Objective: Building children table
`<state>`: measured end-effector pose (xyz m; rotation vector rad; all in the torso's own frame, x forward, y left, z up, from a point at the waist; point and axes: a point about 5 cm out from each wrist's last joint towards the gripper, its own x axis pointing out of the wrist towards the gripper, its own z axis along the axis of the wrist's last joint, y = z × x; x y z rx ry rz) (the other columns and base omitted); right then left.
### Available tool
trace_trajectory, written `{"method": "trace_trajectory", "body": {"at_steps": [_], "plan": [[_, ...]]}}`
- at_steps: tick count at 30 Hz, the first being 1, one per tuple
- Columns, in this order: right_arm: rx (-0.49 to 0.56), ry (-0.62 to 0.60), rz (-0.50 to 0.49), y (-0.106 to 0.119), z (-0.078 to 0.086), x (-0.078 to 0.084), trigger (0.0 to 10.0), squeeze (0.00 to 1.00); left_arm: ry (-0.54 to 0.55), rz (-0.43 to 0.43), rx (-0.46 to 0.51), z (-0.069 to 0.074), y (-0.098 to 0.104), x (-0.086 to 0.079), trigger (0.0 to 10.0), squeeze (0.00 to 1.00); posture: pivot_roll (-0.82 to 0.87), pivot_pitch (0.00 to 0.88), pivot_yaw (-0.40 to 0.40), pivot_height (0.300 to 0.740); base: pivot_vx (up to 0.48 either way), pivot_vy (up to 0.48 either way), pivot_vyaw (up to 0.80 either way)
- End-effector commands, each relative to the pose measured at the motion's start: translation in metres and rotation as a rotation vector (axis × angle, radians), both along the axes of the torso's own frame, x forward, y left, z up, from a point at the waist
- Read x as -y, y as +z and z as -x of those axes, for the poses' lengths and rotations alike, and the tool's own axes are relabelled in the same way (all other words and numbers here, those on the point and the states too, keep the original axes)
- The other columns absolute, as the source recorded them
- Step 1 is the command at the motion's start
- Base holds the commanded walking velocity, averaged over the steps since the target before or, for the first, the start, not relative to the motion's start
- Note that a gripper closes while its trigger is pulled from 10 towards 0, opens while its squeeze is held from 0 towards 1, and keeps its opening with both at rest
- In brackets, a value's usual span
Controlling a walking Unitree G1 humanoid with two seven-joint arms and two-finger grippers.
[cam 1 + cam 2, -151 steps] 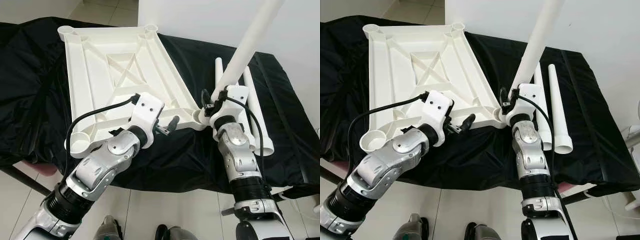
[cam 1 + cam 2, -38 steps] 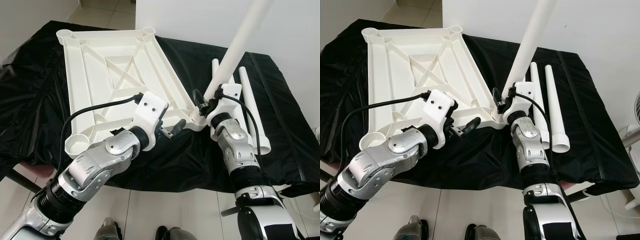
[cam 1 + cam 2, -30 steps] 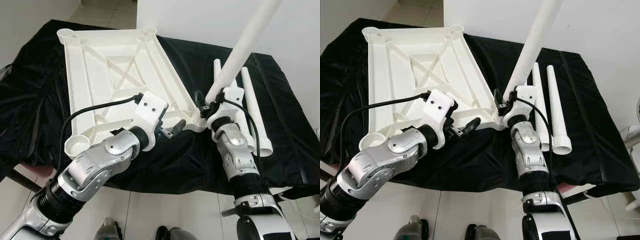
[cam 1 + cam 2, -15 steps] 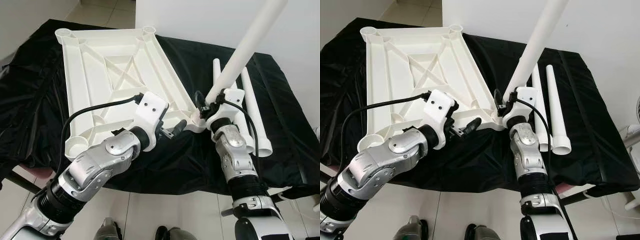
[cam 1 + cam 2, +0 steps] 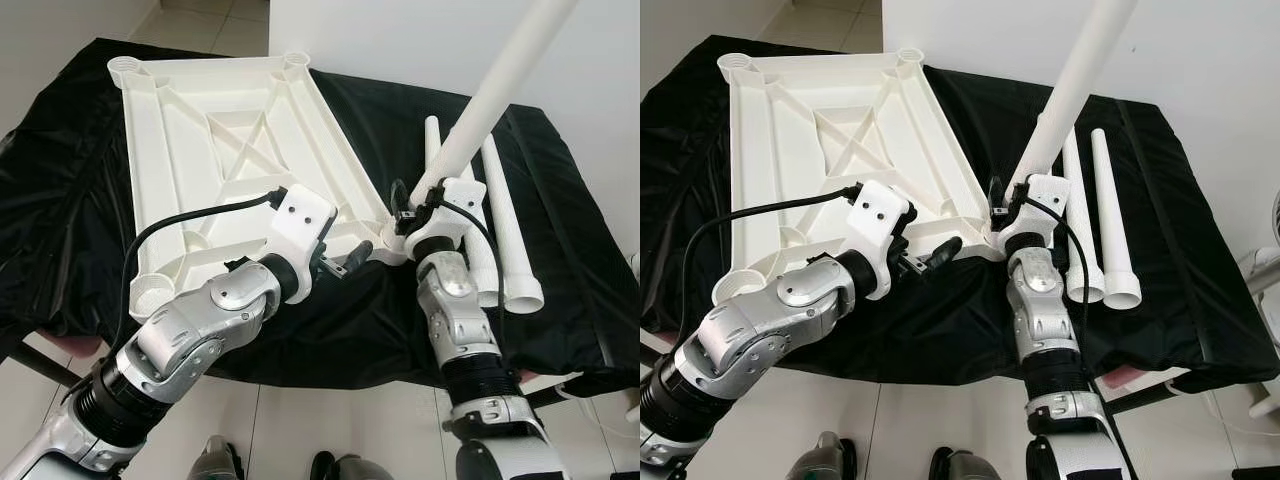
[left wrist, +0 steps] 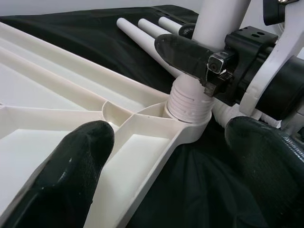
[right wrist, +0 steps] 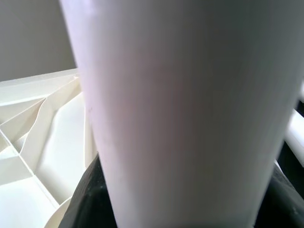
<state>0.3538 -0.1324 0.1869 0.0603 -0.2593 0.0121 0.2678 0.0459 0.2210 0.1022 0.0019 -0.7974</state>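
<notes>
The white table top lies underside up on a black cloth. The right gripper is clamped round the base of a white leg, which stands tilted with its threaded end in the corner socket just below the fingers; how deep it sits is hard to tell. The left gripper hovers just beside that corner, its fingers spread wide and holding nothing, one over the frame's rim. Beyond the right gripper, spare legs lie flat on the cloth
</notes>
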Motion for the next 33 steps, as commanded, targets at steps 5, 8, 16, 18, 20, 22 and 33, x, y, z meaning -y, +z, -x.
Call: {"method": "trace_trajectory", "body": {"at_steps": [5,8,16,18,20,22,33], "plan": [[-0.165,-0.109,-0.029,-0.036,0.002,0.0,10.0,0.0,-0.273,-0.019,-0.022,0.016,-0.002,0.011,10.0,0.0,0.13,0.181,-0.083,0.74,0.0,0.0,0.0],[-0.166,-0.12,-0.033,-0.036,0.002,-0.001,10.0,0.0,-0.273,-0.018,-0.022,0.016,-0.001,0.012,10.0,0.0,0.13,0.181,-0.083,0.74,0.0,0.0,0.0],[-0.17,-0.2,-0.025,-0.035,0.001,-0.004,10.0,0.0,-0.272,-0.015,-0.024,0.016,-0.001,0.012,10.0,0.0,0.13,0.181,-0.088,0.74,0.0,0.0,0.0],[-0.165,-0.236,-0.029,-0.035,0.001,-0.004,10.0,0.0,-0.272,-0.013,-0.025,0.017,-0.001,0.012,10.0,0.0,0.13,0.181,-0.088,0.74,0.0,0.0,0.0],[-0.166,-0.257,-0.037,-0.035,0.001,-0.004,10.0,0.0,-0.273,-0.012,-0.026,0.017,-0.001,0.013,10.0,0.0,0.13,0.181,-0.088,0.74,0.0,0.0,0.0],[-0.167,-0.276,-0.049,-0.036,0.001,-0.006,10.0,0.0,-0.273,-0.012,-0.027,0.017,-0.001,0.013,10.0,0.0,0.13,0.181,-0.088,0.74,0.0,0.0,0.0],[-0.158,-0.332,-0.093,-0.032,-0.003,-0.016,10.0,0.0,-0.278,-0.009,-0.027,0.017,-0.001,0.014,10.0,0.0,0.13,0.182,-0.089,0.74,0.0,0.0,0.0]]}}
